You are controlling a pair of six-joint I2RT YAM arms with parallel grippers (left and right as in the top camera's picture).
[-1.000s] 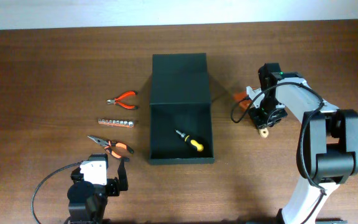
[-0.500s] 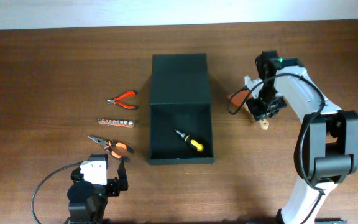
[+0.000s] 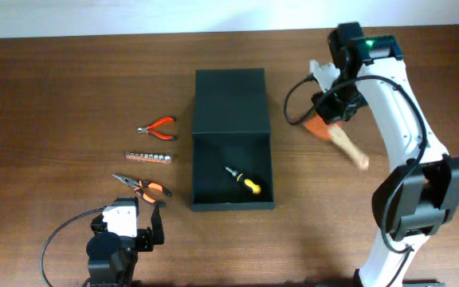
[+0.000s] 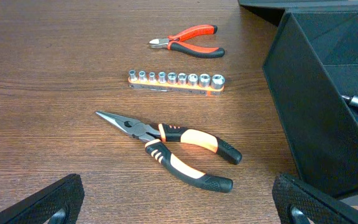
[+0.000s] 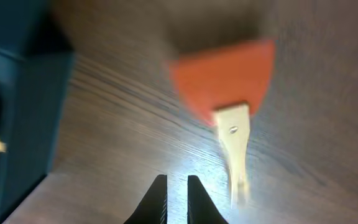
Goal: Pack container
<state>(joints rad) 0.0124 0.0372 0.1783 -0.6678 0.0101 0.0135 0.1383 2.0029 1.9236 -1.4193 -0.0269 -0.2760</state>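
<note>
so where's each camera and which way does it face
overhead: fixed above the table, looking straight down; left arm, right arm and container show.
left wrist: low over the table, looking forward past the long-nose pliers; left gripper fingertips in the bottom corners.
right wrist: facing down at the orange scraper; right gripper tips close together.
shared: overhead and left wrist show those pliers and container.

No writing, label, brand, number or sign can be read in any view. Any size marks on the sockets of the orange socket rail (image 4: 176,81) on the desk are too small to make out. The right wrist view is blurred.
</note>
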